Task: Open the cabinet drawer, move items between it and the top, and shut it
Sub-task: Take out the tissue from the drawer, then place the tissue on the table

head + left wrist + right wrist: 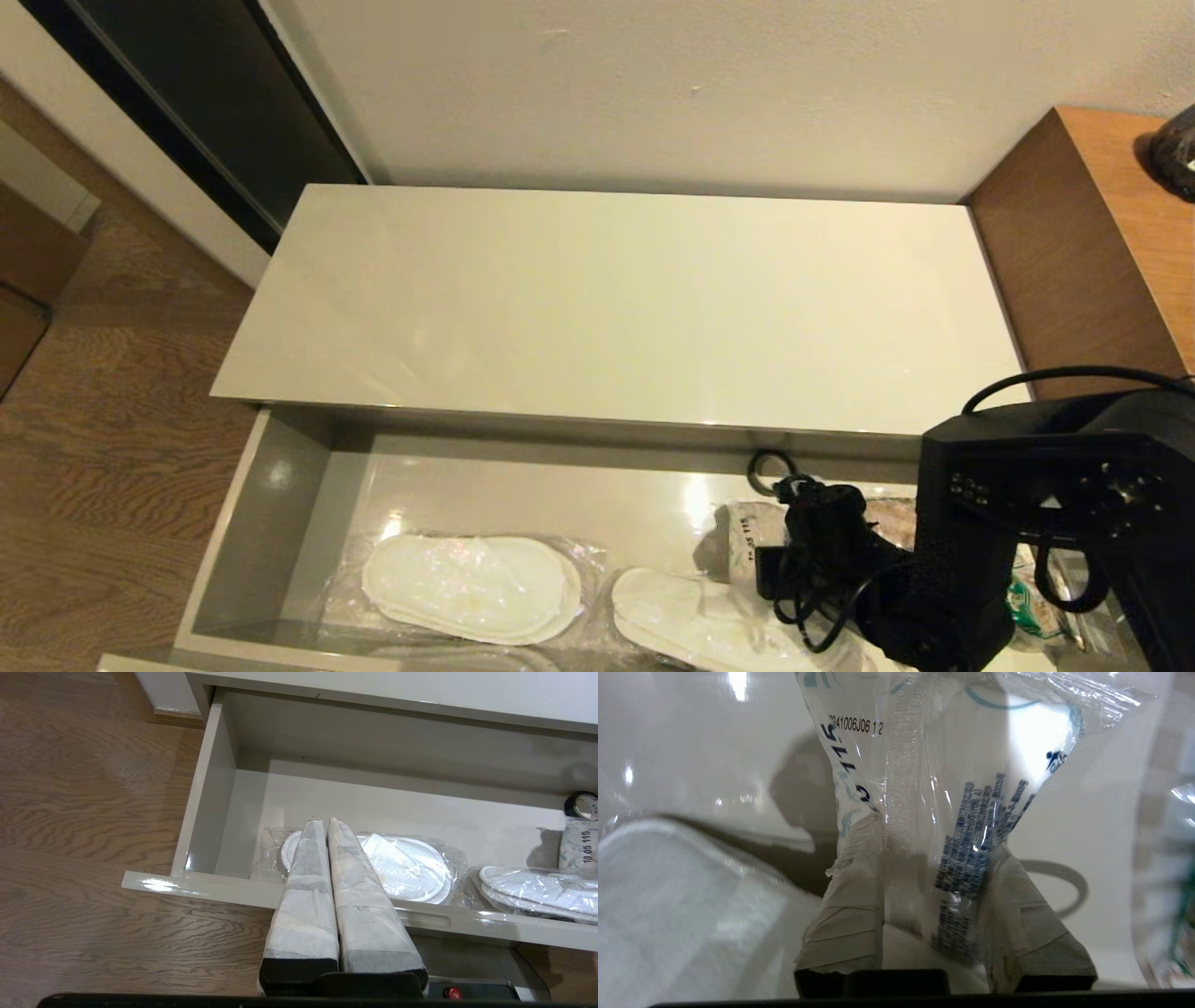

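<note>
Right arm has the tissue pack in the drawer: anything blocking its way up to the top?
Nothing visible. The right end effector grips the tissue pack inside the open drawer; the top behind it looks bare.

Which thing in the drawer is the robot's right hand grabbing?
Look in the open cabinet drawer, at its right end. Past both wrapped slipper pairs, the right hand pinches the tissue pack: soft, clear-wrapped, with dark-blue print, unlike the flat white slippers.

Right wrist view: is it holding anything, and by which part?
Yes: the right gripper's fingers pinch the tissue pack by its gathered wrapper end.
</note>
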